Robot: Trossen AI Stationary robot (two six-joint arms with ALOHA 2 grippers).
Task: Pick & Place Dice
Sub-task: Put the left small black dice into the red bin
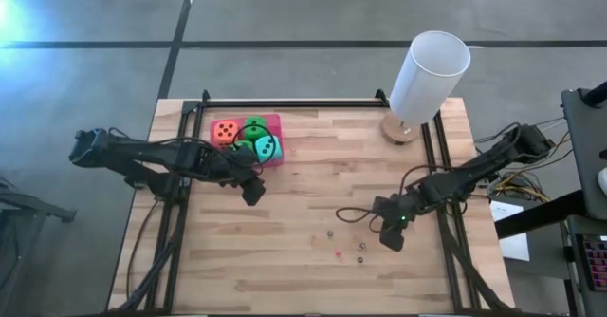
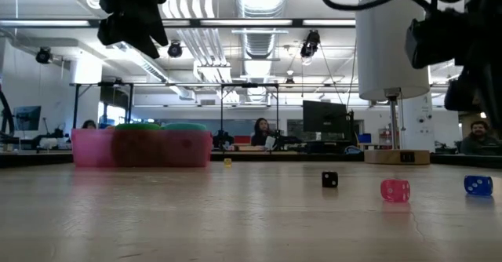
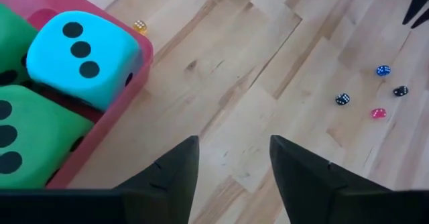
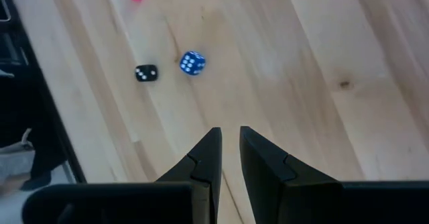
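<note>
Left tool (image 1: 253,192) hovers just beside the pink tray (image 1: 276,153), fingers apart, holding nothing. In the tray lie the dice — orange (image 1: 226,132), teal (image 1: 268,147), two green (image 1: 254,125). Right tool (image 1: 390,239) — fingers nearly closed, empty — hangs near tiny dice (image 4: 192,62) on the worktop (image 1: 313,194).

The left gripper (image 1: 253,193) hovers with its fingers (image 3: 175,167) parted and empty, reaching in from the left side, while the right gripper (image 1: 390,240) moves opposite, fingers (image 4: 208,153) nearly together.
</note>
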